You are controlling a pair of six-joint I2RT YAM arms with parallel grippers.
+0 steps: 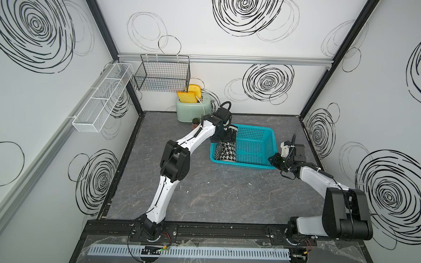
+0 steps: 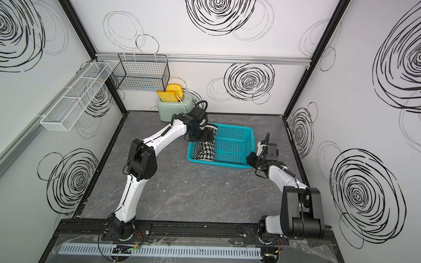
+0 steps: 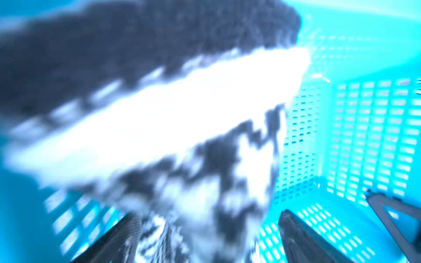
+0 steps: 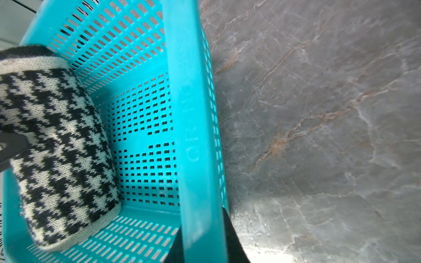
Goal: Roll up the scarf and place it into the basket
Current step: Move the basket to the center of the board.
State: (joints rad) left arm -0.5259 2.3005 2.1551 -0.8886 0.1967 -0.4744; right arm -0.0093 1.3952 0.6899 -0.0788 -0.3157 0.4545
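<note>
Most of the work looks done: the scarf [image 1: 225, 150] lies inside the basket [image 1: 252, 148], packed along its left end as a thick bundle. Its houndstooth face is up, and a strip of zigzag shows on its left flank in both top views. It runs from the near wall toward the far wall, where its far end rides up by the rim under the left gripper [image 1: 227, 138]; whether that end hangs over the rim I cannot tell. The left wrist view is blurred, yet it shows that gripper's fingers [image 3: 303, 241] set wide apart, with cloth between them and turquoise showing beside one, so the cloth is not pinched. The right gripper [image 1: 274, 160] sits at the basket's near right corner. Its wrist view shows its fingers closed on the flared rim, steadying the basket on the grey tabletop [image 1: 202, 192]. Little seems left: lift the left arm clear, see that the far end drops below the rim, and let go of the rim.
</note>
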